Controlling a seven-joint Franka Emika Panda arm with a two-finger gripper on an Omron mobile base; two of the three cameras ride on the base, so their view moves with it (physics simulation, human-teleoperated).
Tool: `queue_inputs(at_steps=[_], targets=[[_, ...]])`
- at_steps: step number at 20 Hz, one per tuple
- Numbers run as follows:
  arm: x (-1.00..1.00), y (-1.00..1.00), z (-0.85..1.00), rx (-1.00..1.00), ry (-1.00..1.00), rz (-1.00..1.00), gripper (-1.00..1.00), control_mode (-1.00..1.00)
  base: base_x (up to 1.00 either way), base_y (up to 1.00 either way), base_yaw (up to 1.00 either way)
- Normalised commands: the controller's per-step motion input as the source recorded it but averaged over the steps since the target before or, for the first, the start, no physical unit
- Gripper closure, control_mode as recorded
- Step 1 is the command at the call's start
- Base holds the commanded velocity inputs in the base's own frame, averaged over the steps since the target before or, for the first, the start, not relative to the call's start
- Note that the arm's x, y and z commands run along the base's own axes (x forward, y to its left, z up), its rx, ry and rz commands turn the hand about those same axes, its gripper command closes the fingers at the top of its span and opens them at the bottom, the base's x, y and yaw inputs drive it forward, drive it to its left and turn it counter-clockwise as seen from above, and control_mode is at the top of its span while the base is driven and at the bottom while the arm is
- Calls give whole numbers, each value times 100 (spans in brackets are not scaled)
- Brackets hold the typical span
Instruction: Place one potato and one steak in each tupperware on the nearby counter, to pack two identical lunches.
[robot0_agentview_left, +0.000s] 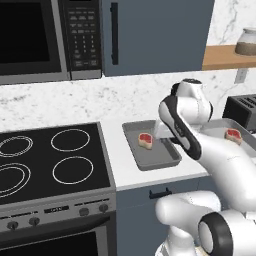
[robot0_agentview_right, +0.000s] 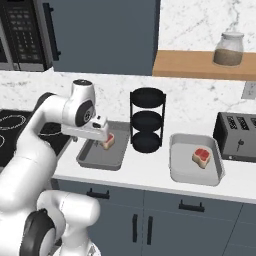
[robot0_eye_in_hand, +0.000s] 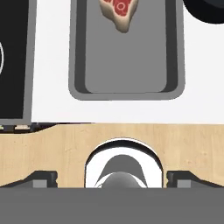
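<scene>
Two grey tupperware trays lie on the white counter (robot0_agentview_right: 145, 172). The left tupperware (robot0_agentview_right: 95, 159) (robot0_agentview_left: 162, 161) (robot0_eye_in_hand: 127, 65) holds one steak (robot0_agentview_right: 108, 141) (robot0_agentview_left: 146, 140) (robot0_eye_in_hand: 119, 11) near its middle. The right tupperware (robot0_agentview_right: 182, 172) (robot0_agentview_left: 212, 131) holds another steak (robot0_agentview_right: 201, 156) (robot0_agentview_left: 233, 135). My gripper (robot0_agentview_right: 100, 136) (robot0_agentview_left: 167, 140) (robot0_eye_in_hand: 112, 179) hovers in front of the counter's edge, short of the left tupperware and its steak, open and empty. In the hand view its fingertips (robot0_eye_in_hand: 43, 178) stand wide apart. No potato is in view.
A black three-tier rack (robot0_agentview_right: 147, 120) stands between the trays. A black toaster (robot0_agentview_right: 237, 135) sits at the far right. The stove (robot0_agentview_left: 50, 160) borders the counter on the left. A jar (robot0_agentview_right: 229, 48) rests on the wooden wall shelf above.
</scene>
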Motion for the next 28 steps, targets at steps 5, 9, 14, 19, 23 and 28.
queue_inputs(at_steps=[5, 9, 14, 19, 23, 28], targets=[[-40, 0, 0, -1, -1, 0, -100, -100, 0, 0, 0], [0, 0, 0, 0, 0, 0, -100, -100, 0, 0, 0], [0, 0, 0, 0, 0, 0, -100, 100, -52, -9, -3], [0, 0, 0, 0, 0, 0, -100, 100, -83, -30, -50], [0, 0, 0, 0, 0, 0, -100, 100, -14, -21, -79], [0, 0, 0, 0, 0, 0, -100, 100, 0, -59, -78]])
